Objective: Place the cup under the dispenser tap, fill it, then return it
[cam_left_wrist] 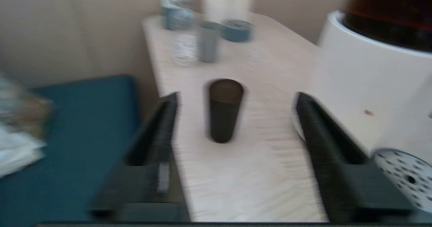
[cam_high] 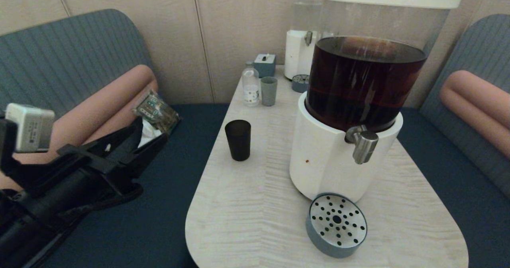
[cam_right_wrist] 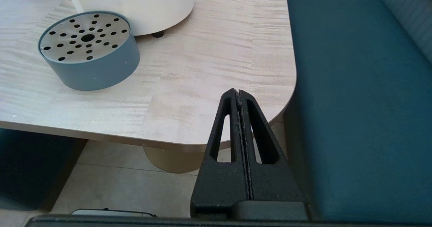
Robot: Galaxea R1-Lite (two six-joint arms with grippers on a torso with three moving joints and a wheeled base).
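The black cup (cam_high: 238, 139) stands upright on the pale wood table (cam_high: 255, 204), left of the big dispenser's white base (cam_high: 326, 160). The brushed-steel tap (cam_high: 363, 144) juts from that base above a grey-blue drip tray (cam_high: 337, 225). My left gripper (cam_high: 153, 130) hangs open over the bench seat, left of the table edge and well short of the cup. From the left wrist the cup (cam_left_wrist: 224, 110) stands ahead, centred between the spread fingers (cam_left_wrist: 320, 132). My right gripper (cam_right_wrist: 238, 93) is shut with nothing in it, parked low by the table's near right corner.
A pale grey-blue tumbler (cam_high: 269, 91), a small bottle (cam_high: 251, 84), a little box (cam_high: 265, 64) and a second clear-tank dispenser (cam_high: 305, 41) with its own drip tray (cam_high: 300, 83) stand at the back. A snack packet (cam_high: 156, 110) lies on the left bench. Blue seats flank the table.
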